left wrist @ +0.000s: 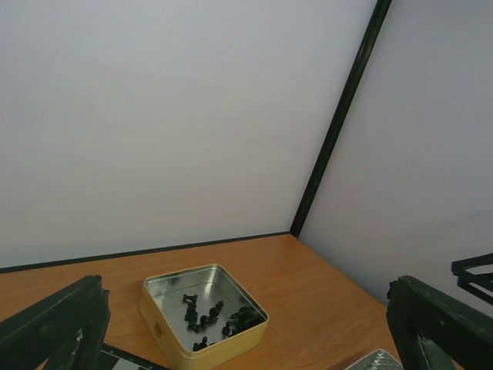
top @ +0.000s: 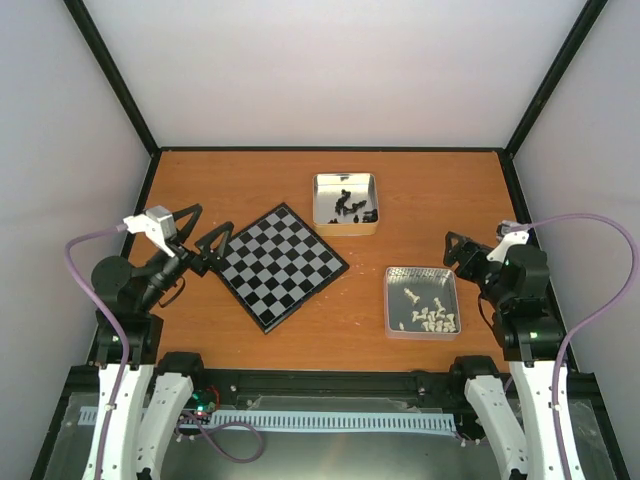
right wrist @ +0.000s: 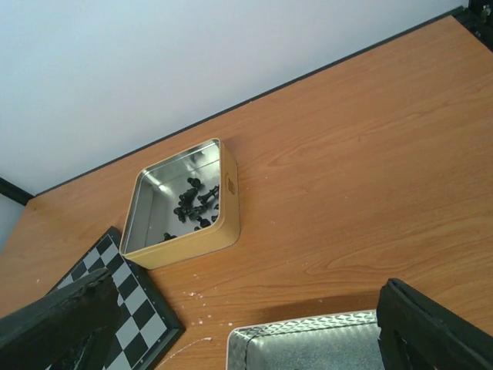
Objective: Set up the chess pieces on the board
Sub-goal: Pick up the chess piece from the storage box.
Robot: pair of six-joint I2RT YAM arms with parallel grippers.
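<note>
The board (top: pixel 282 265) lies turned diamond-wise left of centre, with no chessman on it. Cream-white chess pieces (top: pixel 430 315) lie in a silver tin (top: pixel 392 300) at the right. Black chessmen (top: pixel 348 206) lie in a gold tin (top: pixel 346 230) behind the board. My left gripper (top: pixel 214 220) is open and empty, above the board's left corner. My right gripper (top: pixel 456 254) is open and empty, just right of the silver tin. The left wrist view shows the gold tin (left wrist: pixel 166 327) and black chessmen (left wrist: pixel 208 316) between my open fingers (left wrist: pixel 54 324). The right wrist view shows the gold tin (right wrist: pixel 192 245), the board's corner (right wrist: pixel 131 308) and the silver tin's rim (right wrist: pixel 308 327).
The wooden table (top: pixel 250 180) is walled by white panels with black corner posts (top: pixel 110 75). A strip of white crumbs (right wrist: pixel 192 297) lies between the board and the silver tin. Both arm bases stand at the near edge.
</note>
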